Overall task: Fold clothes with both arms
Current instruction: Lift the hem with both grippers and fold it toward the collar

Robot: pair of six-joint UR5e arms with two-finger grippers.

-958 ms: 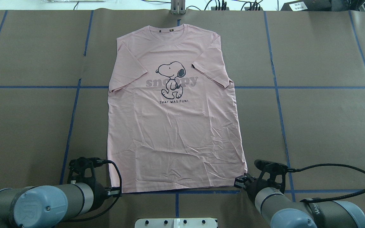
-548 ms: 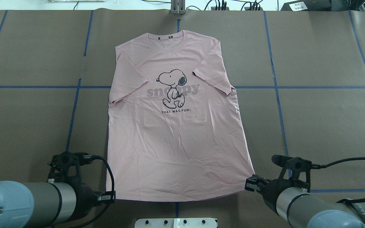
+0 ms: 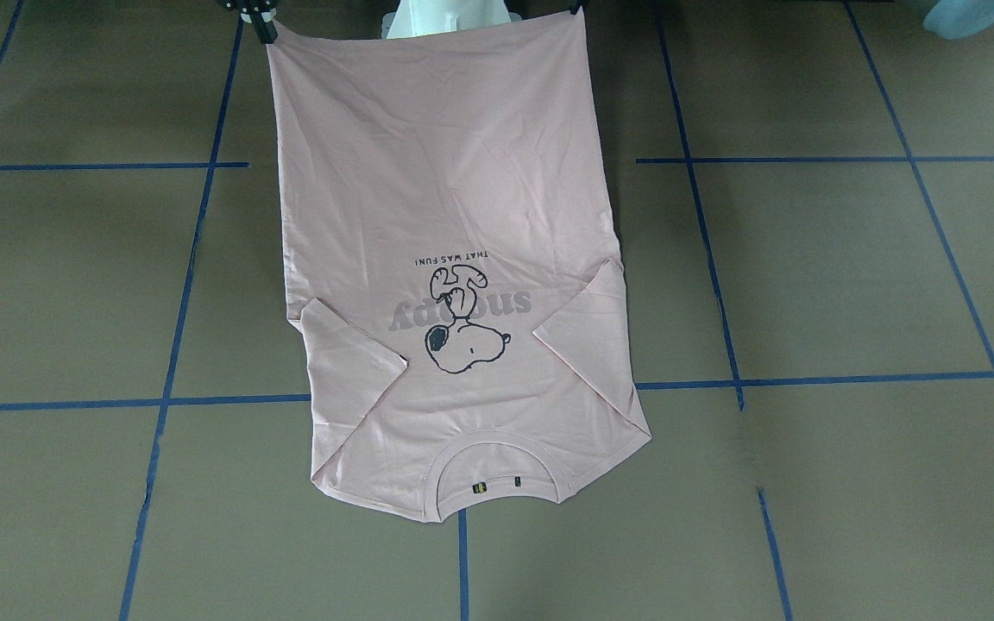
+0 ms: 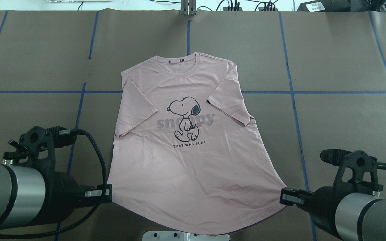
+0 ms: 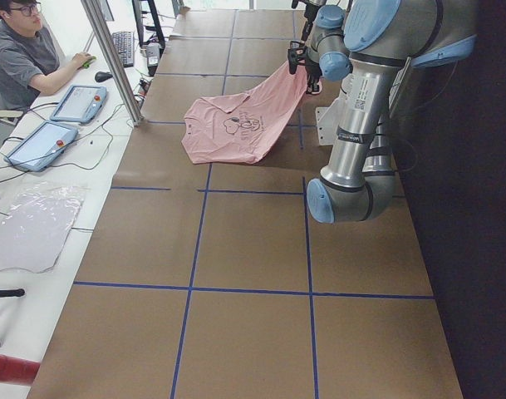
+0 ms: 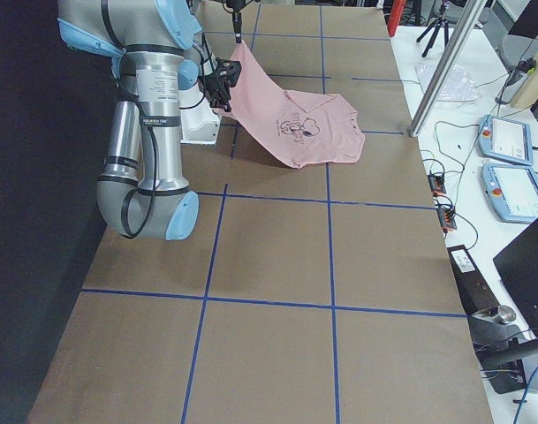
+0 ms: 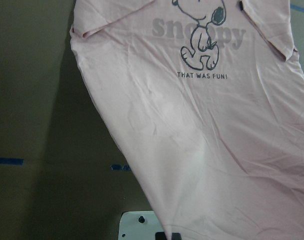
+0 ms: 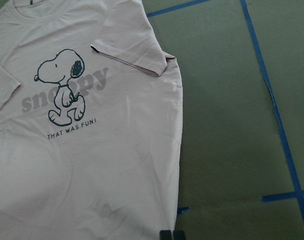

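Observation:
The pale pink T-shirt (image 4: 186,157) lies front up, with its cartoon dog and grey lettering showing. Its collar end rests on the brown table and its hem is lifted off the surface. My left gripper (image 4: 107,194) is shut on the hem's left corner. My right gripper (image 4: 282,196) is shut on the hem's right corner. The hem hangs stretched between them in a curve above the table's near edge. In the front-facing view the shirt (image 3: 445,216) reaches up to both grippers at the top edge. The left wrist view (image 7: 216,150) and the right wrist view (image 8: 92,150) show the shirt sloping away.
The white pedestal base (image 4: 186,236) sits under the lifted hem. Blue tape lines (image 4: 293,100) cross the brown table cover. A metal post (image 4: 188,6) stands at the far edge. An operator (image 5: 20,58) sits at the side with tablets (image 5: 78,101).
Both grippers have risen, with the hem corners in them. The shirt has slid toward the robot and its hem has lifted off the table.

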